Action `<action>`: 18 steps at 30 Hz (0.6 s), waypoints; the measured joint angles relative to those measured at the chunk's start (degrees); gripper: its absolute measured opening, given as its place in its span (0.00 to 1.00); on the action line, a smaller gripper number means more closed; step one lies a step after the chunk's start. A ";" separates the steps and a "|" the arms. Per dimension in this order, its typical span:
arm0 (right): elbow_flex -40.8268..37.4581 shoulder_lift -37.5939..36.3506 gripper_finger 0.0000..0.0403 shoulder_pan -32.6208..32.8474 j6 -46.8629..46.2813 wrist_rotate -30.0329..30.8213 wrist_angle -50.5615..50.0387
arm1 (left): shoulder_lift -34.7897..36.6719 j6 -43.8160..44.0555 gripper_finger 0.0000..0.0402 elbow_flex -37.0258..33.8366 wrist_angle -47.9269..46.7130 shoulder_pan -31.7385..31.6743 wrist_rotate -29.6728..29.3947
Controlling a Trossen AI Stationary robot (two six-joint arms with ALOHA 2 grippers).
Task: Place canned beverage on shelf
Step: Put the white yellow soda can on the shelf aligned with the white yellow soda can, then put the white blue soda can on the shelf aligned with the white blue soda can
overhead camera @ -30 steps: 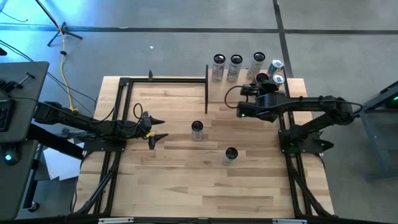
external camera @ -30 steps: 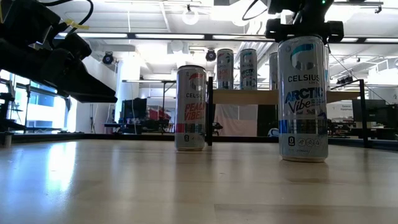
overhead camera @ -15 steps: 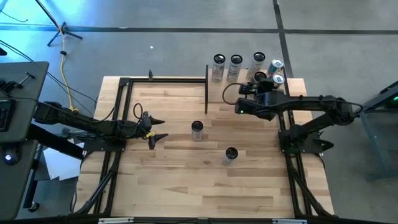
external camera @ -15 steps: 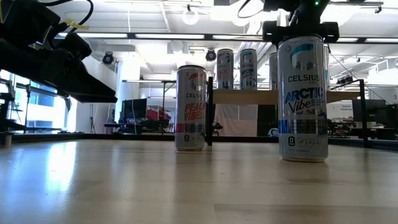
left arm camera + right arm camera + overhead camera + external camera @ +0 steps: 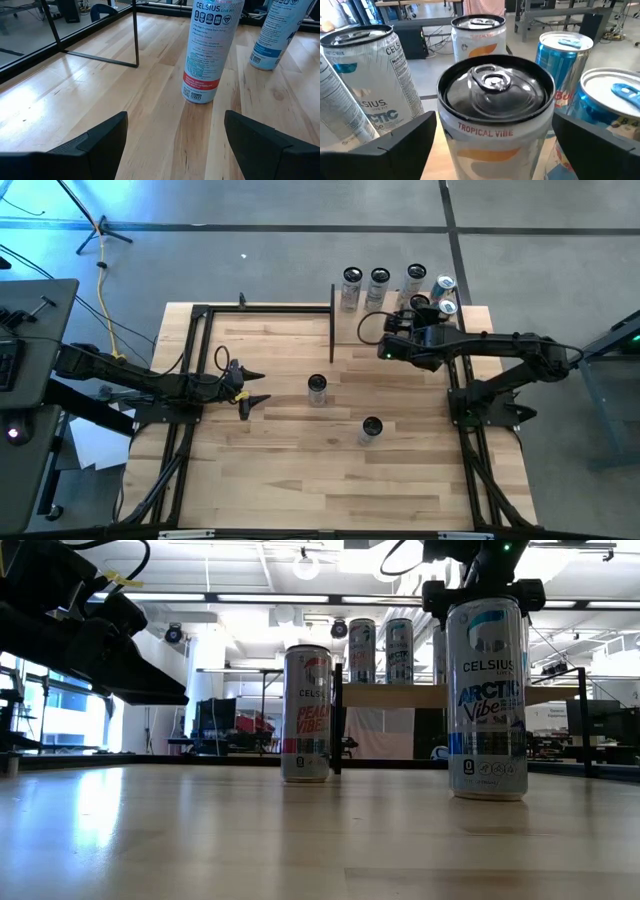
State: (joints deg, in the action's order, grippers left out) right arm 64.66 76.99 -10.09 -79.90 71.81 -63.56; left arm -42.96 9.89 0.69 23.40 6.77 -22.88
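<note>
Since a moment ago the right gripper (image 5: pixel 490 150) has let go and eased back slightly; its fingers now stand spread either side of the black-topped white Tropical Vibe can (image 5: pixel 495 107), which stands on the small light-wood shelf (image 5: pixel 400 330) among other cans. The left gripper (image 5: pixel 172 145) waits open over the wooden tabletop (image 5: pixel 300 470).

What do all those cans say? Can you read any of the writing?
"CELSIUS ARCTIC Vibe": near can.
"CELSIUS PEACH VIBE": middle can.
"TROPICAL VIBE": black-topped can between the right tool's fingers.
"TROPICAL VIBE": can behind it.
"CELSIUS": can before the left tool.
Fine print: too small.
</note>
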 joint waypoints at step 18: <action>0.00 0.00 0.97 17.06 -17.17 -5.03 -13.52 | 0.02 -0.01 0.76 0.00 -0.02 0.02 0.00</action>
State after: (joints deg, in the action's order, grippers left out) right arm 64.66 76.99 6.97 -97.07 66.77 -77.08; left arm -42.94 9.88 0.69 23.38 6.79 -22.88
